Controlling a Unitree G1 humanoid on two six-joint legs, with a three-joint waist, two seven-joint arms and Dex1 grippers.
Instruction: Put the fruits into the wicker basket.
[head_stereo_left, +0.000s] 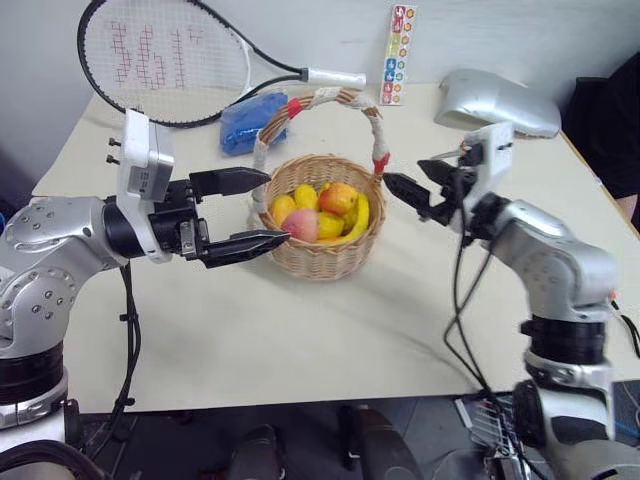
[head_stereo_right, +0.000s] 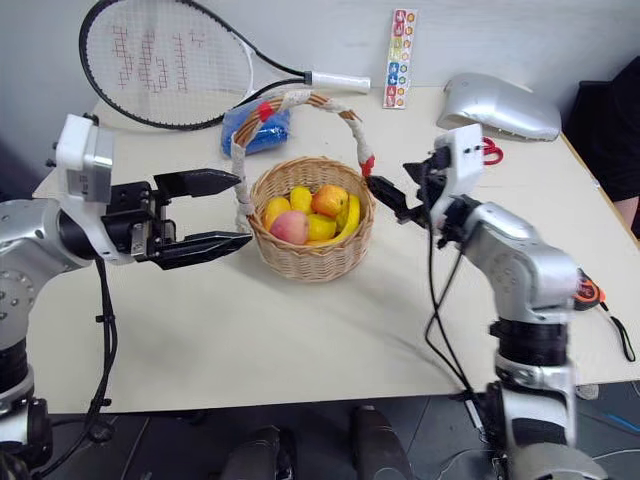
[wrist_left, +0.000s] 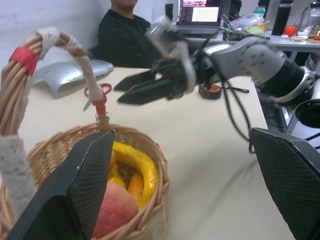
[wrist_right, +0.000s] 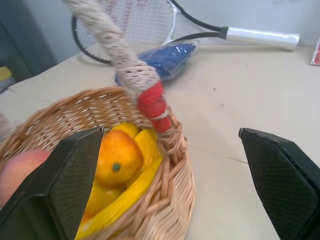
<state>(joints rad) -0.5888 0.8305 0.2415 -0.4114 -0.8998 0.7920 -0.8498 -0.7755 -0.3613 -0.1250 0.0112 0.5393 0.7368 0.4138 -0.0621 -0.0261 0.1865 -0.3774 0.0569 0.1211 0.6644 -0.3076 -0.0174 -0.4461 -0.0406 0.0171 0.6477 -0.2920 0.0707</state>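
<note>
Left eye view: the wicker basket (head_stereo_left: 322, 232) sits mid-table (head_stereo_left: 300, 330) with the banana (head_stereo_left: 357, 222), the pink peach (head_stereo_left: 301, 226) and the red-and-yellow fruit (head_stereo_left: 339, 198) inside. Both hands flank it empty — left hand (head_stereo_left: 248, 208) fingers spread at its rim, right hand (head_stereo_left: 412, 185) fingers parted beside the handle.

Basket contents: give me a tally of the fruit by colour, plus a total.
In the wicker basket:
Yellow banana: 1
Yellow round fruits: 4 visible
Pink peach: 1
Red-and-yellow fruit: 1
Total: 7 visible; any fruit buried underneath cannot be seen.
</note>
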